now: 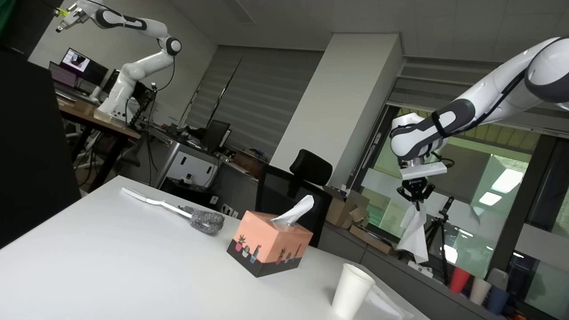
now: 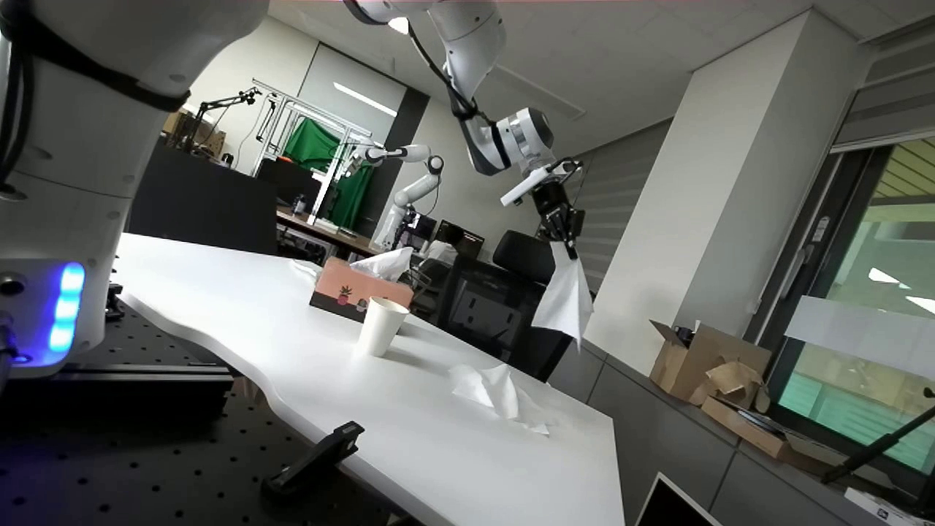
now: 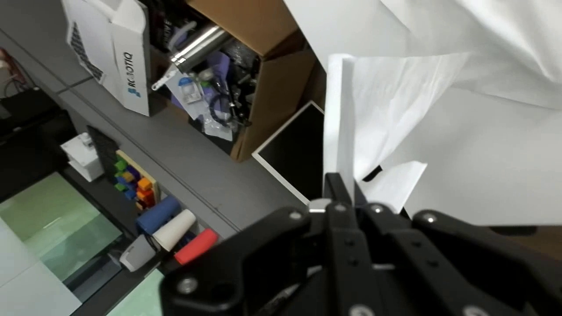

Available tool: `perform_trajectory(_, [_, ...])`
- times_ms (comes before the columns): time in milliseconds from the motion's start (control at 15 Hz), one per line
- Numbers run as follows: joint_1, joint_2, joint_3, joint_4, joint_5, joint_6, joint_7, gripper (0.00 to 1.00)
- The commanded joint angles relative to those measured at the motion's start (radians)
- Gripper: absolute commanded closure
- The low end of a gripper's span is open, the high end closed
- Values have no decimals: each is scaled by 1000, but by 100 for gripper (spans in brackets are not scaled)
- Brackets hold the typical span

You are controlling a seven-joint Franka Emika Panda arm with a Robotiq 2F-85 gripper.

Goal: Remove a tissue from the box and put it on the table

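Observation:
My gripper (image 1: 417,204) is shut on a white tissue (image 1: 413,235). It holds the tissue high above the table level, hanging down. The gripper (image 2: 568,248) and held tissue (image 2: 564,299) show beyond the table's far edge in an exterior view. In the wrist view, the tissue (image 3: 339,114) runs between the fingertips (image 3: 344,188). The orange and black tissue box (image 1: 269,240) stands on the white table (image 1: 133,266), with another tissue (image 1: 295,211) sticking out of its top; the box (image 2: 358,292) also shows in an exterior view. A crumpled tissue (image 2: 497,391) lies on the table.
A white paper cup (image 2: 381,329) stands near the tissue box. A grey brush with a white handle (image 1: 206,221) lies on the table. A black chair (image 2: 489,299) stands behind the table. A black clamp (image 2: 314,460) is at the table edge. A cardboard box (image 3: 272,83) shows below the gripper.

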Motion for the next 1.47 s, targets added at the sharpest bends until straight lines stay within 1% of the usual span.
perform_trajectory(0, [-30, 110, 10, 118, -48, -124, -111, 100])
perform_trajectory(200, [-39, 204, 29, 197, -76, -191, -213, 100])
perform_trajectory(400, [-29, 302, 50, 284, -96, -212, -292, 100])
perform_trajectory(667, [-8, 436, 78, 407, -98, -198, -330, 100])
perform_trajectory(867, [19, 529, 74, 495, -98, -206, -335, 100])
perform_trajectory(1067, [38, 596, 70, 562, -90, -215, -353, 100])
perform_trajectory(1133, [42, 611, 70, 583, -82, -232, -356, 74])
perform_trajectory(1200, [44, 622, 72, 600, -77, -241, -369, 73])
perform_trajectory(1267, [45, 634, 70, 620, -73, -252, -373, 68])
perform_trajectory(1400, [41, 636, 82, 653, -49, -280, -392, 54])
